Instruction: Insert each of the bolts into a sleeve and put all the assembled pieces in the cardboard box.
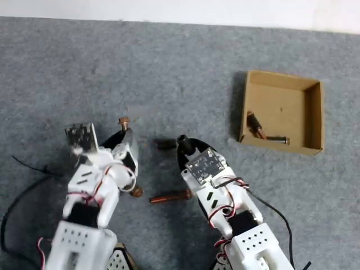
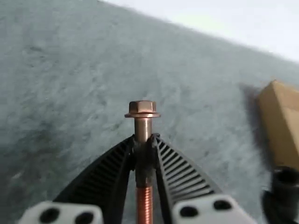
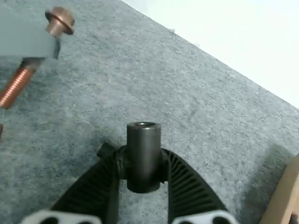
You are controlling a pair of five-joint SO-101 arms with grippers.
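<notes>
My left gripper (image 2: 144, 140) is shut tight on a bolt (image 2: 142, 114), head sticking out. From above I see a spare bolt (image 1: 170, 197) and a spare sleeve (image 1: 166, 144) lying between the arms. My right gripper (image 3: 142, 158) squeezes a sleeve (image 3: 144, 149). The box (image 1: 281, 101) sits far right on the grey fuzzy bench (image 1: 169, 67).

Soft, even, fairly bright light covers the mat (image 1: 169, 67). In the high view the box (image 1: 281, 107) throws a dark shadow to its left, so the light comes from the right. The pale strip (image 1: 225, 11) beyond the mat is washed out. The bolt (image 2: 142, 114) glints faintly at its head, and the sleeve (image 3: 144, 154) carries a dull sheen.
</notes>
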